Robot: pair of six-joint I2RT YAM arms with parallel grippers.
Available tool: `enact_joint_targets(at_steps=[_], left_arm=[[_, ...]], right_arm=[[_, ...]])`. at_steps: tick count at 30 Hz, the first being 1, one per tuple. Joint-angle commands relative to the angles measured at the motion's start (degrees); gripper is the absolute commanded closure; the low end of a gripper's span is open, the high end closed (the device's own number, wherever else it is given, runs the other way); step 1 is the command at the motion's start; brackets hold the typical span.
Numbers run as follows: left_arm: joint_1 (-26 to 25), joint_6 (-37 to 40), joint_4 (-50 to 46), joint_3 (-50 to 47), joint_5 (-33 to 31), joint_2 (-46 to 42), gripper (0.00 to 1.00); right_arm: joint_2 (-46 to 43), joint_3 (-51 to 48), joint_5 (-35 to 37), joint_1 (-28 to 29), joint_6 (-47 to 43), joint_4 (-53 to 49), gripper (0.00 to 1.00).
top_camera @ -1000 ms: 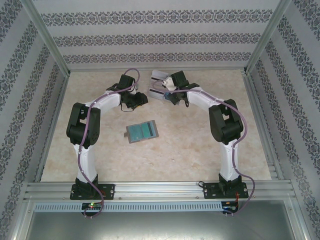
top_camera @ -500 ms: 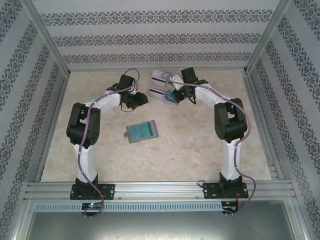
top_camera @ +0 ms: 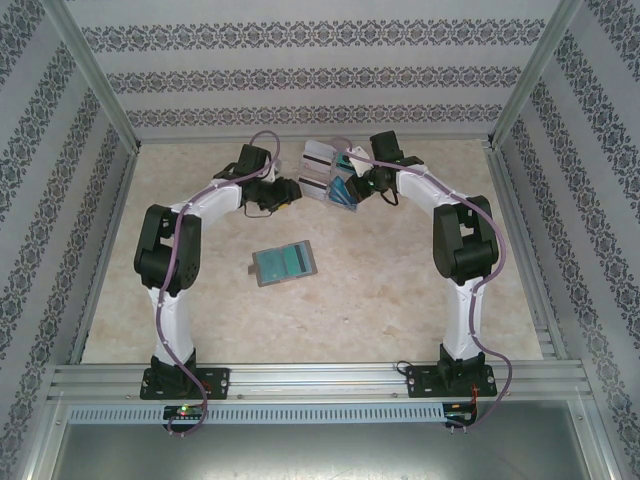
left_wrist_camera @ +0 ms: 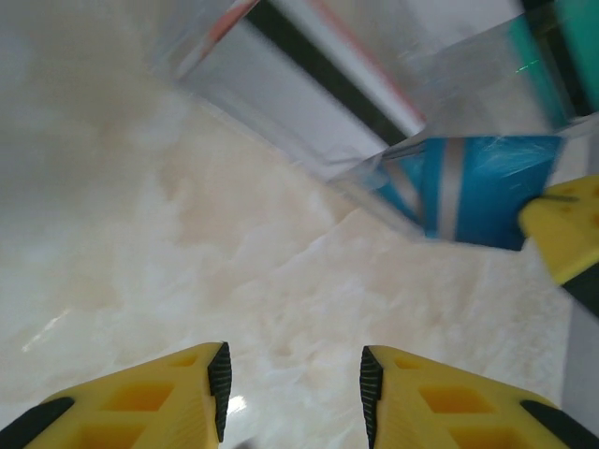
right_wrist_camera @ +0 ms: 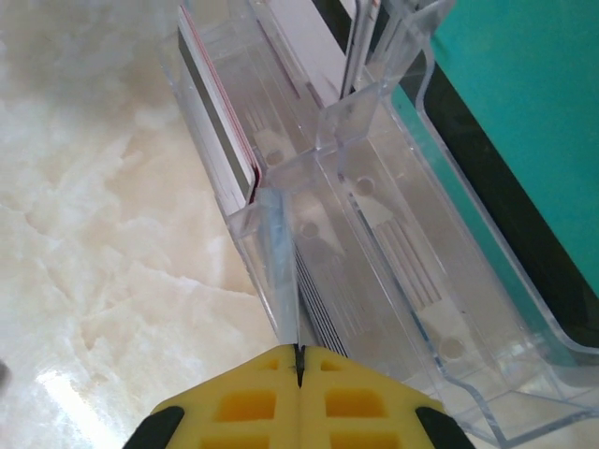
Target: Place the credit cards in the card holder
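Half-spread left end effector (left_wrist_camera: 293,385), empty, right end effector (right_wrist_camera: 299,361) pressed together at corner of clear card rack (right_wrist_camera: 393,309).

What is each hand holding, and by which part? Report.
Left hand open, holding nothing. Right hand shut at a corner of the rack; whether it pinches anything cannot be told.

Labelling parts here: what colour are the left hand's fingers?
The fingers are yellow with black inner edges; the left wrist view is clearest.

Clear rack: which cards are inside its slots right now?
In the clear rack, white-grey striped cards fill two slots, a teal card another, a blue card a fourth. How many sit behind the teal and blue ones is covered.
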Motion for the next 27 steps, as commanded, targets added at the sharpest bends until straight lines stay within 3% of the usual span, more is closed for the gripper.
enact_joint_targets(at_steps=[1,7,15,23,27], left_arm=[[-0.53,-3.35,4.84,5.30,3.01,2.87,0.57],[-2.04,-2.78,1.91,10.46,2.75,4.41,0.57],[-2.04,-3.97,3.81,7.81,3.28,2.31,0.57],[-1.70,-11.34,18.24,0.97,11.66,-0.06,0.55],[0.33,-12.72,21.46,-5.51,12.31,-4.00,0.55]], right_arm=[[-2.94,-1.26,-2.03,-0.51,-0.31,2.62,1.00],[-4.17,-0.97,-3.09,-0.79,-0.40,3.01,1.00],[-8.72,-3.03,-10.02,-2.19,5.31,4.89,1.00],[-14.03,-11.54,-21.43,-3.71,23.03,15.92,1.00],[-16.27,-15.51,-25.55,-3.96,32.99,19.96,1.00]])
